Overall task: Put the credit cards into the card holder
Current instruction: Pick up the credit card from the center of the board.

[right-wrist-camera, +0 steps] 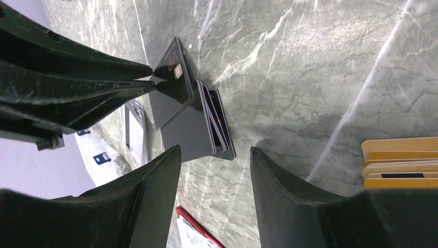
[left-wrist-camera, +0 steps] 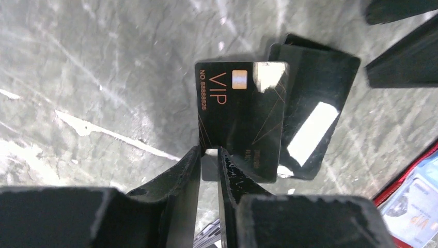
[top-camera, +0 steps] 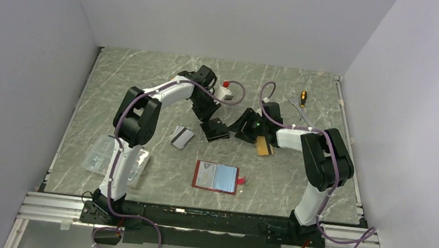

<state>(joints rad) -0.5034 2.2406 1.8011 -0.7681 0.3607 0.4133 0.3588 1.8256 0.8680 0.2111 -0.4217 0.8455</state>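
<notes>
1. Closest to the lens in the left wrist view: the two dark fingers of the left end effector (left-wrist-camera: 210,153), slightly apart at the near short edge of a black VIP card (left-wrist-camera: 240,113).
2. Not gripping that card yet, with its long axis pointing away from the fingers, toward the top of the frame. In the right wrist view, still lying on the stack of black cards (left-wrist-camera: 317,116) under it.
3. Right end effector (right-wrist-camera: 215,150): jaws spread apart, nothing between them, hanging above bare desk (right-wrist-camera: 320,67). Beside it, at the right edge of that frame, a pile of orange-gold cards (right-wrist-camera: 400,163).
4. Red card holder (top-camera: 217,177): lying open on the desk, low in the centre of the top view, long axis going left to right. Only a red corner of it at the lower right of the left wrist view.
5. Also a small stack of silver cards, the top one with a dark stripe, left of the black stack in the top view.
6. Key relation, as a judgement: holder below the VIP card in the top view, toward the arm bases and slightly right. About equally near to both arms, but the left one at the card, carrying nothing yet. Probably needs a turn of the card to match a pocket; which pocket, cannot tell.
</notes>
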